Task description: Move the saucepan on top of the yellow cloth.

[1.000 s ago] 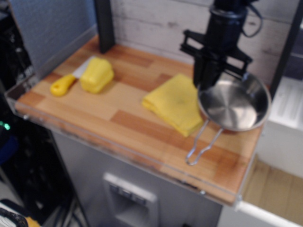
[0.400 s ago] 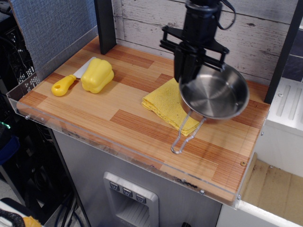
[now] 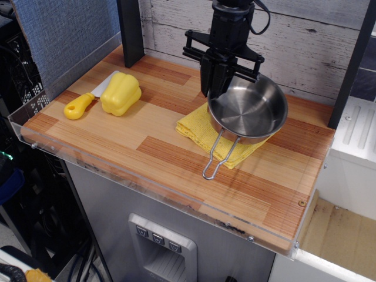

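Note:
The shiny steel saucepan hangs tilted in the air above the right part of the yellow cloth, its wire-loop handle pointing down toward the front edge. My black gripper is shut on the pan's far left rim and holds it up. The cloth lies flat on the wooden table, with its left and front parts showing under the pan. I cannot tell whether the pan's low edge touches the cloth.
A yellow plastic bell pepper and a yellow-handled toy knife lie at the table's left. A clear plastic lip runs along the front edge. A dark post stands at the back left, and a plank wall is behind.
My gripper has carried the saucepan to the left, from the table's right side to above the cloth, and the pan hangs a little lower now.

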`<state>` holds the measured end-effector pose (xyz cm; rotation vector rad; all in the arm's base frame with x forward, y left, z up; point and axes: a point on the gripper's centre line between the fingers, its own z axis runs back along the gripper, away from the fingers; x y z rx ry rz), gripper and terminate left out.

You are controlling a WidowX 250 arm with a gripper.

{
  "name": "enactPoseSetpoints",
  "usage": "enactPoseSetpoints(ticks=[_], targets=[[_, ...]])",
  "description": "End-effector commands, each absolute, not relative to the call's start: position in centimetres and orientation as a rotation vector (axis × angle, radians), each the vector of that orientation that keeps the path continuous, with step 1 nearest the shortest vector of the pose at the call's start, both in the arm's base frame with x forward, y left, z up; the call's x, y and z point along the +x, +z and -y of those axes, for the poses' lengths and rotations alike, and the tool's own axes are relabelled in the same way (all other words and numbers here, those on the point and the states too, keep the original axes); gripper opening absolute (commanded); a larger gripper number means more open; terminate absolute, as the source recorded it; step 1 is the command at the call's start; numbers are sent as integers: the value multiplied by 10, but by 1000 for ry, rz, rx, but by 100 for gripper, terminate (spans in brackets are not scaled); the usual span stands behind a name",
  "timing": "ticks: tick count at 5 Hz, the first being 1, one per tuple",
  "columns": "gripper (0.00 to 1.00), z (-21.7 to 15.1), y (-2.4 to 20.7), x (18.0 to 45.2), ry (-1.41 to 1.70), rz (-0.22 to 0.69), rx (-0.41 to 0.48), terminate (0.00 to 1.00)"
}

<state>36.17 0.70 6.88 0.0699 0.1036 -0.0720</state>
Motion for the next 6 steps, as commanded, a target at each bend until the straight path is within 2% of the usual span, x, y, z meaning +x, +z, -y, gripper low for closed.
enactPoseSetpoints(ticks=[1, 3, 5, 6], targets=[[0, -22, 62, 372, -43, -112, 66, 0], [0, -31, 55, 372, -22, -146, 66, 0], [0, -42, 58, 364, 17, -146, 67, 0], [100, -48, 56, 358, 39, -131, 53, 0]])
